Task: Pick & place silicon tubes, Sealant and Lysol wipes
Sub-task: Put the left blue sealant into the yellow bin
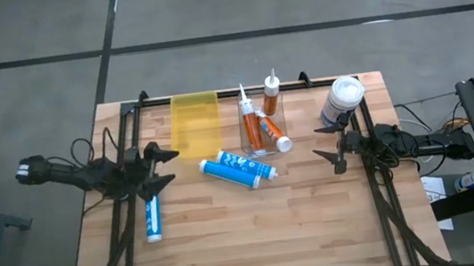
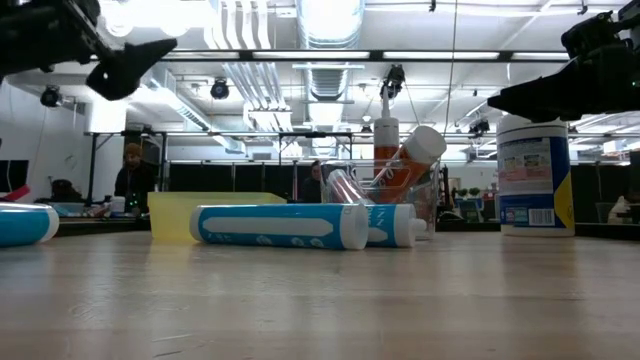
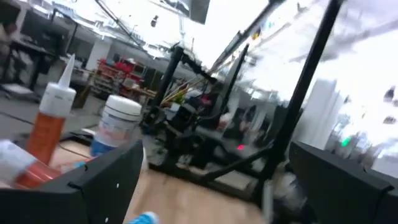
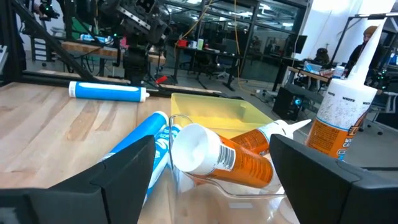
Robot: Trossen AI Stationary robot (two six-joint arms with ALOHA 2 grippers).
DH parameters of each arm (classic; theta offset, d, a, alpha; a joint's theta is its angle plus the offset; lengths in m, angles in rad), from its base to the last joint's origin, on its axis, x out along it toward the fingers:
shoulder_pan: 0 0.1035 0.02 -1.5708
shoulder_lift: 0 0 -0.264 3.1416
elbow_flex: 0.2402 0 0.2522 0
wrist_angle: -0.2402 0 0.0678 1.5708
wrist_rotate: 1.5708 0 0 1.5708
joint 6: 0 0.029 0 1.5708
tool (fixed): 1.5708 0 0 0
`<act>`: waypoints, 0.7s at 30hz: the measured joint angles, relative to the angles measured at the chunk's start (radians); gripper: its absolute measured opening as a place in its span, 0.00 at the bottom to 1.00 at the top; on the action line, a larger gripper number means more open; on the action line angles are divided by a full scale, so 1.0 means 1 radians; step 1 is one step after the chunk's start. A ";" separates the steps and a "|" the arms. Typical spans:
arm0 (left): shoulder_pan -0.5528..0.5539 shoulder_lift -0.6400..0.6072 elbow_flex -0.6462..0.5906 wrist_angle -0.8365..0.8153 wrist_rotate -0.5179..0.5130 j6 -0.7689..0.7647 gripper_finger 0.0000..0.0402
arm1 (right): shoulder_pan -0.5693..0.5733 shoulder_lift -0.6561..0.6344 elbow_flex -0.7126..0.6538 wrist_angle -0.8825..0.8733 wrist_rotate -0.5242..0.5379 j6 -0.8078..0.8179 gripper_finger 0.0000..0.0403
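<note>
While hovering: my left gripper (image 1: 166,166) and right gripper (image 1: 328,147) are both spread, empty.
Low view: showing the Lysol wipes (image 2: 535,175) label, a fat white cylinder.

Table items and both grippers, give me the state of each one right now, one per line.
Lysol wipes: upright, lid on.
Standing orange sealant tube: upright, nozzle up.
Clear bin: holds orange sealant tubes lying tilted.
Two blue tubes: lying side by side at centre.
Lone blue tube: lying flat near the left arm.
Yellow bin: nothing visible in it.
Left gripper: open, above the table.
Right gripper: open, holding nothing.
</note>
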 joint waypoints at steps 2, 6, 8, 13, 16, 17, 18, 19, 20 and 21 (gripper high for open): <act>-0.041 0.051 0.033 -0.019 -0.047 0.077 0.99 | 0.000 0.000 0.000 0.000 0.000 0.000 0.78; -0.192 0.187 0.177 -0.214 -0.407 0.166 0.99 | 0.000 0.000 0.000 0.000 0.000 0.000 0.77; -0.303 0.278 0.270 -0.354 -0.694 0.135 0.99 | 0.000 0.000 0.000 0.000 0.000 0.000 0.77; -0.612 0.473 0.487 -0.530 -1.202 -0.102 0.99 | 0.000 0.000 0.000 0.000 0.000 0.000 0.75; -0.758 0.557 0.575 -0.523 -1.273 -0.140 0.99 | 0.000 0.000 0.000 0.000 0.000 0.000 0.75; -0.789 0.586 0.595 -0.515 -1.303 -0.147 0.99 | 0.000 0.000 0.000 0.000 0.000 0.000 0.75; -0.813 0.616 0.608 -0.503 -1.313 -0.143 0.99 | 0.000 0.000 0.000 0.000 0.000 0.000 0.75; -0.827 0.643 0.621 -0.483 -1.312 -0.137 0.99 | 0.000 0.000 0.000 0.000 0.000 0.000 0.75; -0.835 0.669 0.631 -0.464 -1.307 -0.135 0.99 | 0.000 0.000 0.000 0.000 0.000 0.000 0.76; -0.839 0.688 0.638 -0.444 -1.305 -0.134 0.99 | 0.000 0.000 0.000 0.000 0.000 0.000 0.76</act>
